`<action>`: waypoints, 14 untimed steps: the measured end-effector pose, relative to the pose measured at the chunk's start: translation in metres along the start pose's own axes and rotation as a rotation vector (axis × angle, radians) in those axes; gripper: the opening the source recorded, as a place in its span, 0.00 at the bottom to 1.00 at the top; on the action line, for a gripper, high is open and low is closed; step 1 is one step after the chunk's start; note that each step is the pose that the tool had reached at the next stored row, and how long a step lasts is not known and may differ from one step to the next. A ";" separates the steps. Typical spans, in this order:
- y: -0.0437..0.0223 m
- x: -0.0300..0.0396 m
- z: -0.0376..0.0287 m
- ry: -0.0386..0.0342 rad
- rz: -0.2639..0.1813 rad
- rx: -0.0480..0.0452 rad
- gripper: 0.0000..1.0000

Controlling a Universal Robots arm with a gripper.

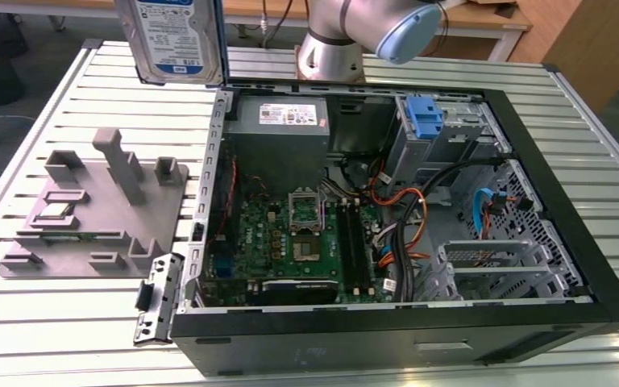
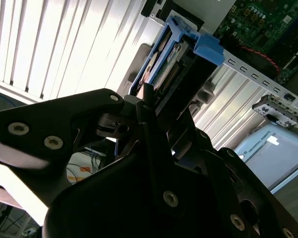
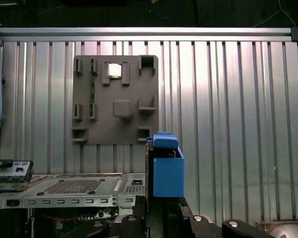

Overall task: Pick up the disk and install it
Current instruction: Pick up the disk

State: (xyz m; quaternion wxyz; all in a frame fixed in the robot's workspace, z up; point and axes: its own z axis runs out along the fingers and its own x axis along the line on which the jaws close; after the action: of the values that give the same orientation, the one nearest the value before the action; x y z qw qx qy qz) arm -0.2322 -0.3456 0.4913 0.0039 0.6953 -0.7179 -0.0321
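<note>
The disk [image 1: 170,40] hangs upright in the air above the table's far side, just beyond the open computer case's [image 1: 567,242] back corner at the exterior view's left. Its blue-and-white label faces the exterior camera. In both wrist views the disk [image 2: 175,55] [image 3: 167,171] shows edge-on with its blue plastic rail. My gripper [image 2: 156,101] [image 3: 161,203] is shut on the disk, with a black finger on each flat face. The robot arm [image 1: 347,32] stands behind the case.
A grey power-supply box [image 1: 280,117] and a blue latch [image 1: 425,121] on the drive bay sit inside the case, along with a motherboard [image 1: 299,242] and cables. A grey parts fixture [image 1: 94,210] lies on the slatted table [image 1: 51,339] beside the case. A bracket [image 1: 154,298] lies by the case's front corner.
</note>
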 end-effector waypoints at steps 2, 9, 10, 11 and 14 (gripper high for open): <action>-0.0019 0.0000 0.0000 0.0000 0.000 0.0000 0.35; -0.0104 -0.0004 -0.0001 0.0000 0.000 0.0000 0.35; -0.0119 -0.0004 -0.0001 0.0000 0.000 0.0000 0.35; -0.0132 -0.0004 -0.0001 0.0001 0.000 0.0000 0.35; -0.0172 -0.0006 -0.0002 0.0000 0.000 0.0000 0.35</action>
State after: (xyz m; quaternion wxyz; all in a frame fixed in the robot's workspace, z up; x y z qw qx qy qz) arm -0.2150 -0.3456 0.4907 0.0039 0.6953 -0.7179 -0.0321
